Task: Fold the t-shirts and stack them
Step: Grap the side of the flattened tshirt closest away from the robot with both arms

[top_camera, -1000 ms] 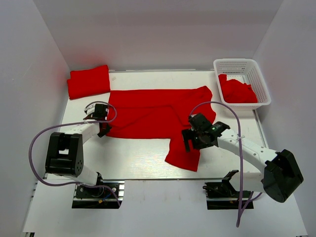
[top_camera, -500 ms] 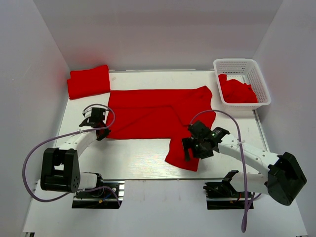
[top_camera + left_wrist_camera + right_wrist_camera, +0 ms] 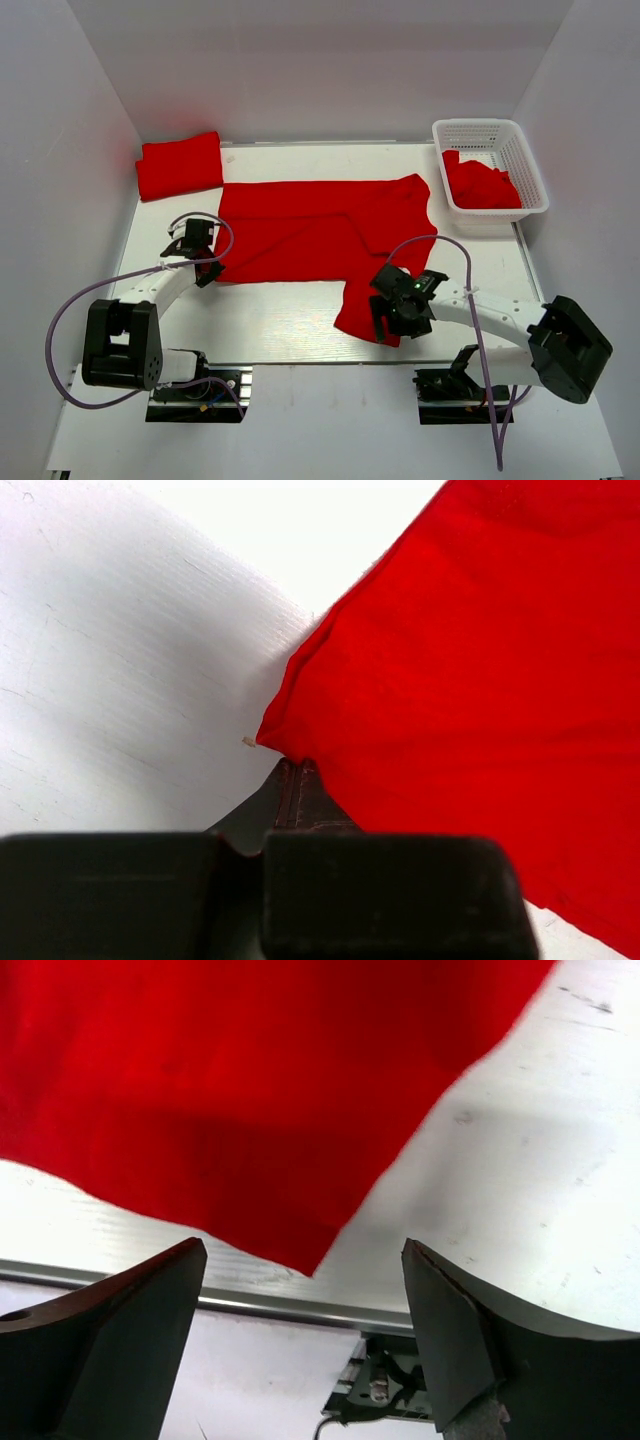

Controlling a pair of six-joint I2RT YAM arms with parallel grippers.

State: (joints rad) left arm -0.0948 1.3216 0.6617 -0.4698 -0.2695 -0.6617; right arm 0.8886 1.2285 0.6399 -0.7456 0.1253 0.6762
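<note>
A red t-shirt (image 3: 310, 230) lies spread across the middle of the table, with one flap (image 3: 365, 310) reaching toward the front edge. My left gripper (image 3: 207, 270) is at its near left corner; in the left wrist view the fingers (image 3: 292, 790) are pressed together with the shirt corner (image 3: 275, 735) at their tip. My right gripper (image 3: 385, 325) is open wide just above the flap's lowest corner (image 3: 310, 1260), holding nothing. A folded red shirt (image 3: 180, 165) lies at the back left. Another red shirt (image 3: 480, 185) is bunched in the basket.
The white lattice basket (image 3: 520, 150) stands at the back right. The table's metal front rail (image 3: 300, 1305) runs just beyond the flap's corner. White walls close in the left, back and right sides.
My right gripper has moved down the flap toward the front edge, still open. My left arm's base link has swung nearer, while its gripper stays at the shirt's corner.
</note>
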